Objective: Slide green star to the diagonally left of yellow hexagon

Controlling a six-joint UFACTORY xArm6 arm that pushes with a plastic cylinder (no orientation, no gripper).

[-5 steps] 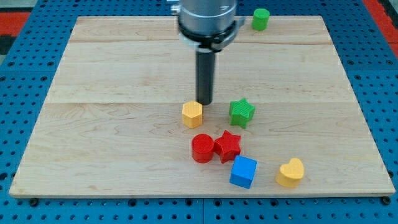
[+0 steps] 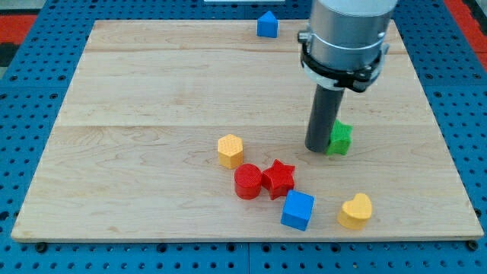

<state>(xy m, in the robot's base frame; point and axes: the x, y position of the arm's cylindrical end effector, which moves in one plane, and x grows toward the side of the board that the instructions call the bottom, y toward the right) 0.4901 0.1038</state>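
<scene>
My tip touches the green star on its left side; the yellow hexagon lies well left. We must approach from the right. No pincer fitted.

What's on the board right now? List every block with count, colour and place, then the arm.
green star: 1, green, right of centre, partly hidden behind the rod
yellow hexagon: 1, yellow, centre, left of the star
red cylinder: 1, red, below the hexagon, against the red star
red star: 1, red, right of the cylinder
blue cube: 1, blue, below the red star
yellow heart: 1, yellow, bottom right
blue block: 1, blue, top edge, shape unclear
board: 1, pale wood, on a blue pegboard
my tip: 1, dark rod, touching or nearly touching the green star's left side
</scene>
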